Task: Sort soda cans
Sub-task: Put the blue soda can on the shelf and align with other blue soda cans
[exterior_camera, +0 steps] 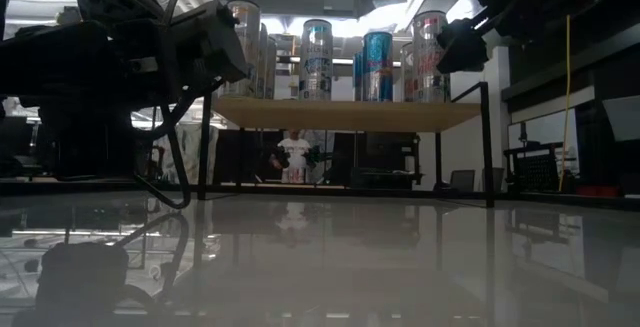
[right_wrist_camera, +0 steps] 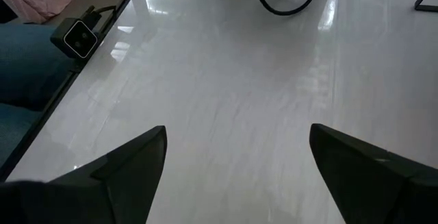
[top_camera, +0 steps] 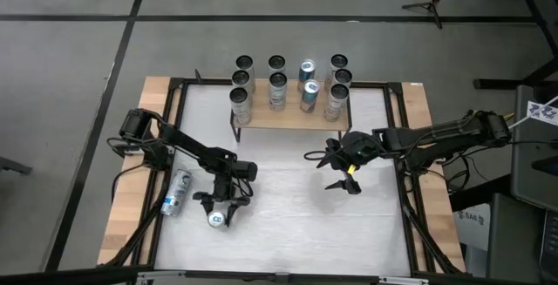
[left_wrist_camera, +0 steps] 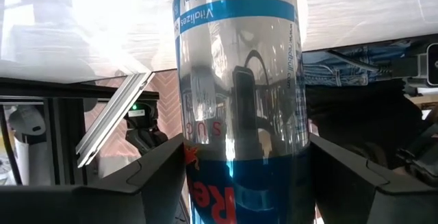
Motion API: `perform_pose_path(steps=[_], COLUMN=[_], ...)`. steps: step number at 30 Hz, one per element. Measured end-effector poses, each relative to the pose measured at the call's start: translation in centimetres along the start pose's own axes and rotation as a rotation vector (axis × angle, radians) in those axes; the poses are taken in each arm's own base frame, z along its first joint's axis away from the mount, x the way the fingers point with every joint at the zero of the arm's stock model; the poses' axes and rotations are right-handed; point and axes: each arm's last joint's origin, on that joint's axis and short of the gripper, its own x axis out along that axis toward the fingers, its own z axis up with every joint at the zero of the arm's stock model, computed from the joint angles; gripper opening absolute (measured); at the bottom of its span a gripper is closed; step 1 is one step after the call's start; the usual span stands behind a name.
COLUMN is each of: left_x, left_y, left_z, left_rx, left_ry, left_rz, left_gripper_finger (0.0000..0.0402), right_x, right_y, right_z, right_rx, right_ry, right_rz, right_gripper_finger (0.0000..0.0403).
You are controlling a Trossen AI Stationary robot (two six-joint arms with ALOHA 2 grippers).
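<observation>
Presently | left gripper point(top_camera: 218, 217) clasps upright can point(left_wrist_camera: 239, 101) mid-body, near table's front-left | right gripper point(top_camera: 336, 170) spread, empty | can: thin-walled, slick, probably light; hold gently mid-wall.

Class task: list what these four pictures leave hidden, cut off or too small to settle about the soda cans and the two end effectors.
- Can between the left end effector fingers: left wrist view cuts its top and base off.
- Shelf cans: labels too small in the high view; backlit in the low view.
- Lying can: label too small in the high view.
- Right end effector: finger bases cut off in its wrist view.
</observation>
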Motion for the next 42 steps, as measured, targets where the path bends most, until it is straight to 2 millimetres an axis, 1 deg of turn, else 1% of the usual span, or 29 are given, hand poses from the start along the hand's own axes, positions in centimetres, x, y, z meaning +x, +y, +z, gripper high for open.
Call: perform_pose_path(steps=[17,23,26,31,34,37,42], left_x=[0.00,0.00,-0.01,0.00,0.00,-0.01,-0.11], left_y=[-0.03,-0.03,-0.06,-0.06,-0.05,-0.05,-0.19], left_z=[0.01,0.00,0.03,0.12,0.12,0.14,0.03], left_rx=[0.007,0.063,0.088,0.085,0.084,0.084,0.118], left_ry=[-0.005,-0.003,-0.013,-0.035,-0.035,-0.039,-0.082], left_rz=[-0.002,-0.002,-0.005,-0.008,-0.008,-0.009,-0.021], left_gripper_finger=[0.0261,0.0262,0.0276,0.0323,0.0344,0.0353,0.0351], right_x=[0.00,0.00,0.00,0.00,0.00,0.00,0.00], right_y=[0.01,0.00,0.00,0.00,0.00,0.00,0.00], right_z=[0.00,-0.01,-0.01,-0.01,-0.01,-0.01,-0.01], right_rx=[0.000,0.000,0.000,0.001,0.001,0.001,0.001], right_ry=[0.000,0.001,0.001,0.001,0.001,0.001,0.001], right_rz=[0.000,0.000,0.000,0.000,0.000,0.000,0.000], right_gripper_finger=[0.0356,0.0356,0.0356,0.0356,0.0356,0.0356,0.0356])
